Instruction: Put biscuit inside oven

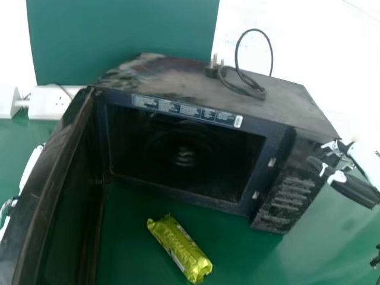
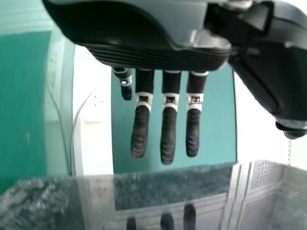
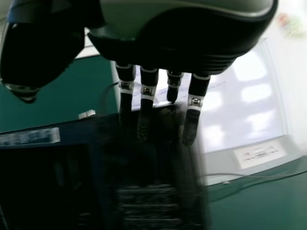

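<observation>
on the table (image 1: 240, 261) at six o'clock, we'd best pinch the biscuit packet (image 1: 180, 248) mid-length with our open right hand (image 1: 350, 187), at three; our open left hand (image 2: 168, 134) is at nine; then clear the microwave's lower lip (image 1: 178, 194) toward twelve.

Left hand (image 1: 29, 169) at the left edge of head view, mostly hidden, pale shell partly visible. Left wrist view: fingers (image 2: 168, 136) extended, near straight, side by side with gaps between; thumb (image 2: 271, 72) out to one side, clear of them. Right hand (image 1: 356, 189) at the right side, coming in from the right edge. Right wrist view: fingers (image 3: 191, 127) straight, slightly spread; thumb (image 3: 41, 55) well apart. Both hands open, fingers uncurled.
</observation>
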You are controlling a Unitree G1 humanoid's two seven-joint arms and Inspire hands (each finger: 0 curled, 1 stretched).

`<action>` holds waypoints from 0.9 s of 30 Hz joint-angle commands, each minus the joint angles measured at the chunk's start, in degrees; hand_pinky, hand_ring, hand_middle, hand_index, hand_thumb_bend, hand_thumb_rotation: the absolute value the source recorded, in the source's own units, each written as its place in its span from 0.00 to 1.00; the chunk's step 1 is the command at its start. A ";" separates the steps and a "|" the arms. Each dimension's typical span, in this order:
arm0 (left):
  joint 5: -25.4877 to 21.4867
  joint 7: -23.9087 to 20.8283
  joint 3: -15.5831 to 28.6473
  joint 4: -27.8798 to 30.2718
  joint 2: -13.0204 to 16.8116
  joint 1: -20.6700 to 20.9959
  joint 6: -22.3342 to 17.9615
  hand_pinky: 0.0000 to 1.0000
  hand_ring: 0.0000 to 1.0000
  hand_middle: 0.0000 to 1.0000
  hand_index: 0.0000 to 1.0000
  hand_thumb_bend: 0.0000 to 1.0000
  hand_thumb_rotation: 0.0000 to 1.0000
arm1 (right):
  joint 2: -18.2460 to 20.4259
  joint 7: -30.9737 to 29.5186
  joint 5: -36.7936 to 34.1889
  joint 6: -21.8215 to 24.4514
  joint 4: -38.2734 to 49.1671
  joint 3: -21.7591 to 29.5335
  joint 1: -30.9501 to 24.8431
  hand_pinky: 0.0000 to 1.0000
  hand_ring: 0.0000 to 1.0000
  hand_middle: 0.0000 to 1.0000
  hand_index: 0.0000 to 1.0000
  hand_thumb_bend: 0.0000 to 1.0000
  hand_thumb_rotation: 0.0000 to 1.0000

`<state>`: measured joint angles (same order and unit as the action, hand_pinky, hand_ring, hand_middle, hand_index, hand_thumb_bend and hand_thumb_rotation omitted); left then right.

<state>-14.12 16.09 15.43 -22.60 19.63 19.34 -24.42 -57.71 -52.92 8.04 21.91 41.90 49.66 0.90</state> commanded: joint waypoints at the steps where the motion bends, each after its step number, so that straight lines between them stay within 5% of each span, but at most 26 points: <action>1: 0.09 0.07 0.45 -0.03 -0.07 -0.17 -0.14 0.27 0.30 0.41 0.49 0.52 0.06 | 0.56 -1.19 -3.96 -1.23 -0.67 0.04 -0.39 0.51 0.64 0.71 0.78 0.84 0.39; 5: 0.29 0.20 0.45 -0.64 0.06 -0.01 -0.65 0.27 0.31 0.41 0.49 0.52 0.06 | 0.32 -1.72 -9.56 -2.24 -2.09 0.18 -0.02 0.49 0.64 0.71 0.79 0.83 0.38; 8: 0.22 0.18 0.46 -0.78 0.02 0.08 -0.58 0.27 0.31 0.40 0.49 0.52 0.06 | -0.06 -1.99 -12.74 -5.24 -3.48 -0.31 -0.06 0.46 0.63 0.70 0.79 0.87 0.49; 16: 0.07 0.03 0.34 0.11 -0.16 -0.15 0.25 0.27 0.30 0.40 0.49 0.52 0.06 | -3.27 -3.39 -19.30 -10.63 -6.36 -4.61 0.79 0.49 0.65 0.72 0.78 0.93 0.47; 20: 0.19 -0.26 0.29 0.32 -0.29 -0.20 0.50 0.27 0.31 0.40 0.49 0.52 0.06 | 0.12 -0.62 -18.72 -19.67 -8.17 -8.47 1.29 0.46 0.59 0.66 0.73 1.00 0.56; 23: 0.06 -0.14 0.31 0.26 -0.28 -0.16 0.66 0.27 0.30 0.40 0.49 0.52 0.06 | -0.16 0.27 -17.73 -19.96 -7.13 -10.13 0.55 0.44 0.56 0.63 0.73 1.00 0.56; 26: 0.43 -0.44 0.28 0.11 -0.25 -0.09 0.58 0.27 0.30 0.40 0.49 0.52 0.06 | 3.87 2.46 -19.35 -23.33 -7.85 -12.79 0.54 0.41 0.55 0.62 0.72 1.00 0.49; 27: 0.46 -0.38 0.29 -0.04 -0.22 -0.05 0.45 0.27 0.30 0.40 0.49 0.52 0.06 | 4.16 2.96 -18.46 -24.72 -8.00 -13.69 0.43 0.38 0.52 0.59 0.71 1.00 0.55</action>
<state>-14.03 16.01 15.41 -22.74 19.61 19.34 -23.88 -54.65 -50.97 -10.62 -0.93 34.28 37.16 1.58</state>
